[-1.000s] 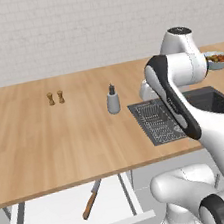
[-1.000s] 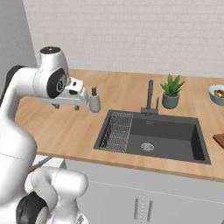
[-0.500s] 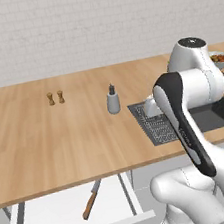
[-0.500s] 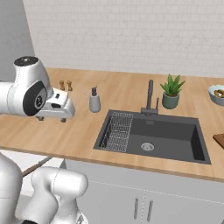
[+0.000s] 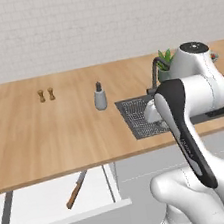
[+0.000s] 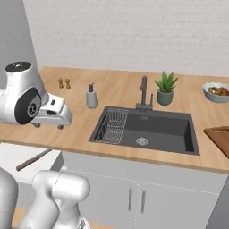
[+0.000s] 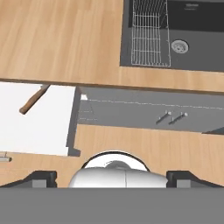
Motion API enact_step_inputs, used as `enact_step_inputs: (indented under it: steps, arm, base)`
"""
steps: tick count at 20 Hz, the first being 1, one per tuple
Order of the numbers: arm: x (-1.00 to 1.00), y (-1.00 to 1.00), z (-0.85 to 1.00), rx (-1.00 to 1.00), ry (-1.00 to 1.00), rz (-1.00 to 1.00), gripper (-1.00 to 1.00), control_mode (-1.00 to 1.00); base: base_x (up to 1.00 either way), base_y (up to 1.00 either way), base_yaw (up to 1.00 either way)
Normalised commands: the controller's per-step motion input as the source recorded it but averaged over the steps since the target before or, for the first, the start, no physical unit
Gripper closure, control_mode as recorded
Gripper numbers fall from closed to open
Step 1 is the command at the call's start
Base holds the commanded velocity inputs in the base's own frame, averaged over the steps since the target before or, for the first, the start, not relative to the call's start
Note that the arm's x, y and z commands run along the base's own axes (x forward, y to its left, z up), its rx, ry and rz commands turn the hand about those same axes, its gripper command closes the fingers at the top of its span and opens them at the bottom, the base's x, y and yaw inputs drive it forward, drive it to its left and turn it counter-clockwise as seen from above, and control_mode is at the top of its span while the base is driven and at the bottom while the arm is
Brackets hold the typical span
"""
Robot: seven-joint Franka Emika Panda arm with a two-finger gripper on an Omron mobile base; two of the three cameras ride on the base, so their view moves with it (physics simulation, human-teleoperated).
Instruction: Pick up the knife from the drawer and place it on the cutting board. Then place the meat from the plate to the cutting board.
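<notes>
The knife (image 5: 76, 189) lies in the open white drawer (image 5: 42, 209) below the counter's front edge, brown handle toward me, blade partly under the counter. From the hand it shows as the knife (image 7: 33, 101) on the drawer floor (image 7: 39, 124), up and to the left. My gripper (image 6: 47, 127) hangs open over the counter's front edge, pointing down, to the right of the drawer and well apart from the knife, with nothing between its fingertips (image 7: 41, 178). A corner of the cutting board (image 6: 219, 138) shows at the far right. The meat and the plate are out of view.
A dark sink (image 6: 154, 129) with a wire rack (image 6: 112, 125), a tap (image 6: 143, 91) and a potted plant (image 6: 166, 87) sits mid-counter. A soap bottle (image 5: 100, 96) and two small shakers (image 5: 46, 94) stand further left. The fruit bowl (image 6: 217, 91) is at the back right.
The arm has swung its hand from above the counter near the soap bottle leftward and down to the counter's front edge, nearer the drawer. The gripper stays open and the knife has not moved.
</notes>
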Motion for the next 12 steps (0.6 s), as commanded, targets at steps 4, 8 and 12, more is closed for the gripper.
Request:
enact_step_inputs:
  steps: [4,8,12]
  arm:
    - [0.00,0.00,0.00,0.00,0.00,0.00,-1.00,1.00]
    - [0.00,0.00,0.00,0.00,0.00,0.00,-1.00,1.00]
    - [0.00,0.00,0.00,0.00,0.00,0.00,-1.00,1.00]
  base:
    - [-0.39,-0.96,0.10]
    - [0.03,-0.17,0.44]
    - [0.04,0.00,0.57]
